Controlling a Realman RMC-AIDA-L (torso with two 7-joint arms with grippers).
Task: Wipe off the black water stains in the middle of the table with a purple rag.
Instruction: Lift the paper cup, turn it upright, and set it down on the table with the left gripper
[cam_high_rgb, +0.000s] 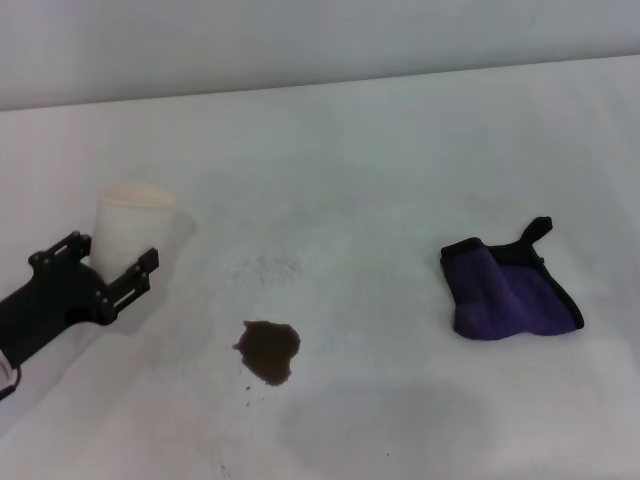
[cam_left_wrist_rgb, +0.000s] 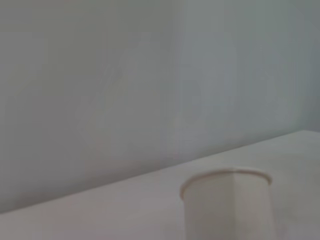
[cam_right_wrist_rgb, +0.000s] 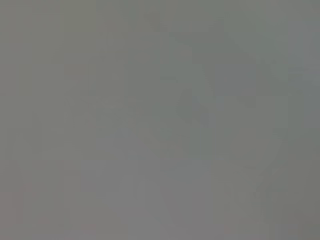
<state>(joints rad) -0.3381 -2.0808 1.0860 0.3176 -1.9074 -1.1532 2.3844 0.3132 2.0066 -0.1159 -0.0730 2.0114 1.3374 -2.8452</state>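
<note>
Left gripper (cam_high_rgb: 112, 268) fingers closed on the cup (cam_high_rgb: 130, 232)

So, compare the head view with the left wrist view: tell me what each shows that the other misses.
Only the head view shows the purple rag lying flat, the black water stains, and the left tool, gripping the cup. The left wrist view shows more of the plain grey wall behind the table edge. Both share the white paper cup, held by the left tool, and the table. The right tool appears in neither.
</note>
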